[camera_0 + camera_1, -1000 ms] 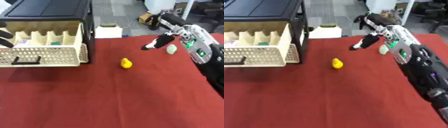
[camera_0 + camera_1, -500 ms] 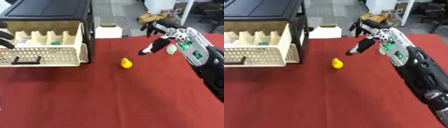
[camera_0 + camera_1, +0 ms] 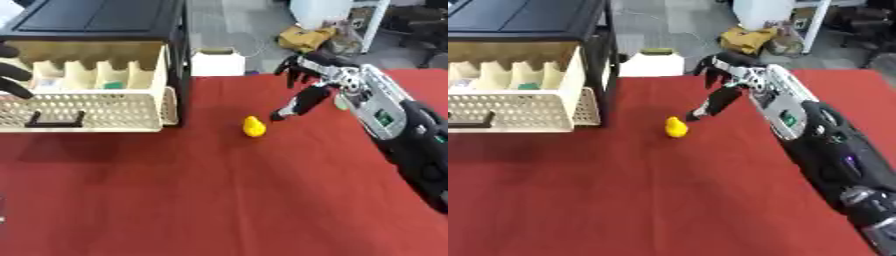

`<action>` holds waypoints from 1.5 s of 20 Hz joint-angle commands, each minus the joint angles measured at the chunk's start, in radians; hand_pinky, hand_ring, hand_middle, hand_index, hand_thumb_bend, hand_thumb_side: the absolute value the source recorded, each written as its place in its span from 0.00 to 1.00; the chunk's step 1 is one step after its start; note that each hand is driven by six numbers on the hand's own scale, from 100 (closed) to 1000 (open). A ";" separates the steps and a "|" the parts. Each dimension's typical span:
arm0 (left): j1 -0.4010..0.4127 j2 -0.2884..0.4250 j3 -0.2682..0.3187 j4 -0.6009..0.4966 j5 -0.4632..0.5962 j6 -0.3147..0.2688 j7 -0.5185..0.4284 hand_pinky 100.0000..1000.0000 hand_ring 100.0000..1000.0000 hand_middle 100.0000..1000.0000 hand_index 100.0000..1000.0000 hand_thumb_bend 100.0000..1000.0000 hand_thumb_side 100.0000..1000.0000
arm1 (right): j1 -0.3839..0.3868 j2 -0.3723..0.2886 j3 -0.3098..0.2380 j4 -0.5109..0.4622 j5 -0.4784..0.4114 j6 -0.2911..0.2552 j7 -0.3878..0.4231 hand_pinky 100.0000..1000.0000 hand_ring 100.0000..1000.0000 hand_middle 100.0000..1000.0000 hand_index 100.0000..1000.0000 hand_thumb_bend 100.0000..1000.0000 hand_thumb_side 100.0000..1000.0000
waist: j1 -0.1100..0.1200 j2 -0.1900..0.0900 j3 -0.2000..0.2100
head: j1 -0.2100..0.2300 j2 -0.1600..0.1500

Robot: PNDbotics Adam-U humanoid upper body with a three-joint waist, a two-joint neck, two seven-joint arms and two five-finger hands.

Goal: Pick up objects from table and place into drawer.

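Left eye view:
Right hand [image 3: 308,82]: we see it in the upper right of the frame, its arm entering from the right edge. The fingers are spread and hold nothing; one long digit points down-left toward the target. We judge this released posture to be a pre-grasp shape.
Yellow object [image 3: 254,126]: the task's thing, a small rounded item lying on the red table [image 3: 219,200] just right of centre. The hand's lowest fingertip is near it but apart from it.
Drawer [image 3: 83,105]: a cream perforated tray pulled out of the black cabinet [image 3: 96,20] at upper left. We judge it stands open so that the object can be dropped in from above.
Left hand [image 3: 10,70]: dark fingers at the left edge, by the drawer's left end. We judge it is idle; we cannot tell whether its fingers are curled or straight.

Right eye view:
Right hand [image 3: 726,75]: upper centre-right, fingers fanned and empty, the downward digit ending just above and right of the yellow object [image 3: 675,127].
Drawer [image 3: 518,107]: its dividers and some contents are visible at left; the handle sits at the left edge.
Left hand: not shown here.
Next move: we judge that the hand must descend and close round the object.
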State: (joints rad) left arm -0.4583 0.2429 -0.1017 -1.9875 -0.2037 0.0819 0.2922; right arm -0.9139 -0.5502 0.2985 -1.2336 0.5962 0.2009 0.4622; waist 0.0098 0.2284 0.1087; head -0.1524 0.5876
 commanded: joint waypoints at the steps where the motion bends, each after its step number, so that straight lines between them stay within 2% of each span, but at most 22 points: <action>1: -0.010 0.000 -0.001 -0.013 0.002 0.006 -0.003 0.35 0.46 0.52 0.82 0.00 1.00 | -0.011 -0.005 0.000 -0.026 -0.006 0.017 0.005 0.70 0.73 0.46 0.79 0.65 0.19 | 0.000 -0.021 -0.001 | -0.003 0.000; 8: -0.013 -0.004 -0.001 -0.013 0.004 0.008 -0.003 0.35 0.46 0.53 0.82 0.00 1.00 | 0.010 0.011 0.007 -0.046 0.008 0.047 -0.014 0.69 0.73 0.44 0.78 0.64 0.20 | 0.000 -0.019 -0.001 | -0.003 -0.004; 23: -0.012 -0.011 -0.003 -0.013 0.006 0.009 -0.013 0.36 0.46 0.53 0.82 0.00 1.00 | 0.062 0.001 0.040 -0.120 0.021 0.117 -0.065 0.68 0.72 0.43 0.76 0.64 0.21 | -0.004 -0.004 0.001 | 0.013 -0.010; 27: -0.011 -0.013 -0.004 -0.013 0.006 0.010 -0.015 0.36 0.46 0.53 0.82 0.00 1.00 | 0.064 -0.002 0.040 -0.123 0.028 0.129 -0.084 0.70 0.74 0.51 0.78 0.66 0.23 | -0.007 -0.003 0.002 | 0.019 -0.008; 30: -0.009 -0.014 -0.004 -0.013 0.005 0.011 -0.015 0.36 0.46 0.53 0.82 0.00 1.00 | 0.066 -0.003 0.040 -0.123 0.051 0.131 -0.101 0.70 0.74 0.52 0.78 0.67 0.23 | -0.009 -0.003 0.002 | 0.022 -0.008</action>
State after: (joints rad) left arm -0.4582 0.2260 -0.1075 -1.9874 -0.2017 0.0926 0.2785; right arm -0.8345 -0.5298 0.3454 -1.3363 0.6331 0.3300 0.3709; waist 0.0017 0.2407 0.1099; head -0.1332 0.5866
